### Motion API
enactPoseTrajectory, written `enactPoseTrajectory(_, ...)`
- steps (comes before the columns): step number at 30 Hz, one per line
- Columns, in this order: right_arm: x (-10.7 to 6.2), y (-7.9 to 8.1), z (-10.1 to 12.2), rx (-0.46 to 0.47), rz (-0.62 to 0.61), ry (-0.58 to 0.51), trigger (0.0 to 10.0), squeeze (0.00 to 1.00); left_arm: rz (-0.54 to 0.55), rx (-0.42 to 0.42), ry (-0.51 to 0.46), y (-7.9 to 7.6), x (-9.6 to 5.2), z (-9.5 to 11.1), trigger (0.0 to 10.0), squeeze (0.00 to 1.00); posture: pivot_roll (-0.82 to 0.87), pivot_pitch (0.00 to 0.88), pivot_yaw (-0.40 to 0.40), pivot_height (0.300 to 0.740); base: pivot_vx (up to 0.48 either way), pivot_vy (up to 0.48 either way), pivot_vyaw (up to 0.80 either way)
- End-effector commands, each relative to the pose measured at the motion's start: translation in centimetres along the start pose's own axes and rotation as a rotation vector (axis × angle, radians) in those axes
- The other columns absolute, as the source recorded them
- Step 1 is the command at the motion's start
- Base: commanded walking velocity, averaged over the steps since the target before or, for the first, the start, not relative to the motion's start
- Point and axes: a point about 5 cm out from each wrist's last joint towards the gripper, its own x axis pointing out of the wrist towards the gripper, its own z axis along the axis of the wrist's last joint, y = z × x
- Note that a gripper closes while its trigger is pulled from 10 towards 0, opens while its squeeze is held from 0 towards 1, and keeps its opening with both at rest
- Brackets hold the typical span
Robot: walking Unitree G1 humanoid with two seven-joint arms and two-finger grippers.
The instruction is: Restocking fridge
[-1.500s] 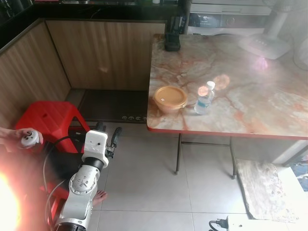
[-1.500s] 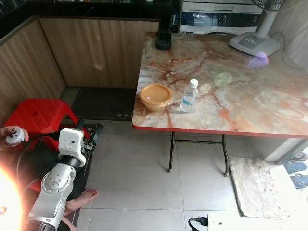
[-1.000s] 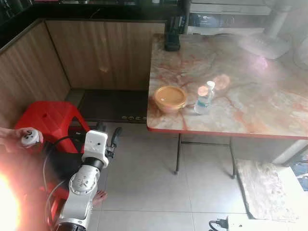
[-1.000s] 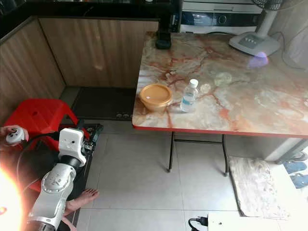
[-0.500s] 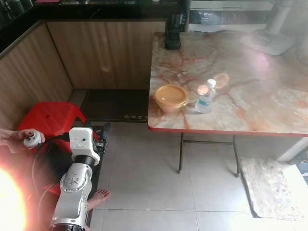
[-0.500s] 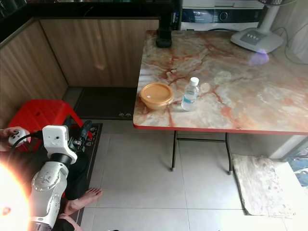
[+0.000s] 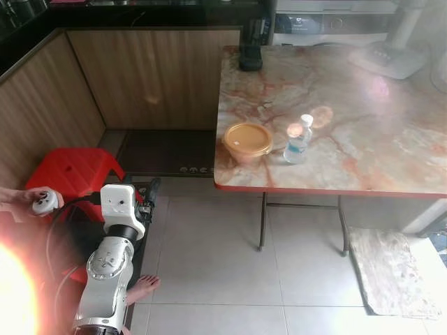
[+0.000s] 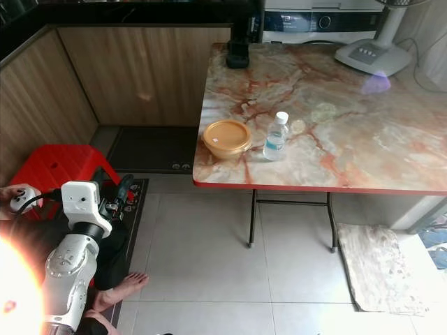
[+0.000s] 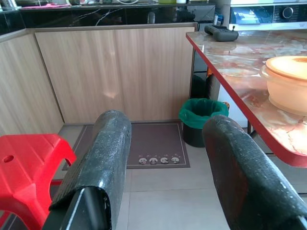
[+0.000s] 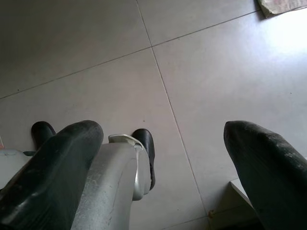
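Observation:
An orange lidded bowl (image 7: 247, 139) and a small water bottle (image 7: 298, 142) stand side by side near the front left corner of the marble table (image 7: 363, 132). My left gripper (image 7: 145, 187) is held a little above table height, left of the table and well short of it. Its fingers are open with nothing between them. In the left wrist view the left gripper (image 9: 165, 124) faces the wooden cabinets, with the bowl (image 9: 288, 84) on the table edge off to one side. My right gripper (image 10: 163, 129) points down at grey floor tiles, open and empty.
A red stool (image 7: 70, 171) stands close beside my left arm. A person's hand with a white controller (image 7: 43, 202) and a bare foot (image 7: 143, 285) are next to it. A dark mat (image 7: 164, 153) lies by the cabinets, with a green bin (image 9: 201, 112) under the table. A fan base (image 7: 387, 59) stands at the back.
My left arm has swung a little to the left, toward the red stool, and the view has shifted slightly. The bowl and the bottle have not moved.

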Motion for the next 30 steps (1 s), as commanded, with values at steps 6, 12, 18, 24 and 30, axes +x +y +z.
enactPoseTrajectory(6, -0.08, -0.01, -0.27, 0.019, -0.001, 0.002, 10.0, 0.00, -0.014, 0.003, -0.005, -0.08, -0.19, 0.33, 10.0, 0.00, 0.12, 0.079, -0.003, 0.740, 0.292, 0.000, 0.00)
enactPoseTrajectory(12, -0.08, 0.00, -0.28, 0.024, -0.002, 0.005, 10.0, 0.00, -0.016, -0.001, -0.004, -0.17, -0.24, 0.35, 10.0, 0.00, 0.12, 0.082, -0.006, 0.740, 0.334, 0.000, 0.00)
enactPoseTrajectory(18, -0.04, 0.13, -0.29, 0.029, 0.002, 0.006, 10.0, 0.00, -0.020, -0.004, -0.003, -0.26, -0.29, 0.38, 10.0, 0.00, 0.12, 0.083, -0.006, 0.740, 0.342, 0.000, -0.53)
enactPoseTrajectory(24, -0.01, 0.23, -0.20, 0.030, 0.003, -0.002, 10.0, 0.00, -0.022, -0.005, -0.005, -0.30, -0.27, 0.46, 10.0, 0.00, 0.12, 0.082, -0.006, 0.740, 0.342, 0.000, 0.00)
enactPoseTrajectory(30, 0.02, 0.33, -0.16, 0.030, 0.005, -0.005, 10.0, 0.00, -0.023, -0.005, -0.009, -0.35, -0.23, 0.63, 10.0, 0.00, 0.12, 0.081, -0.008, 0.740, 0.341, 0.000, 0.00)
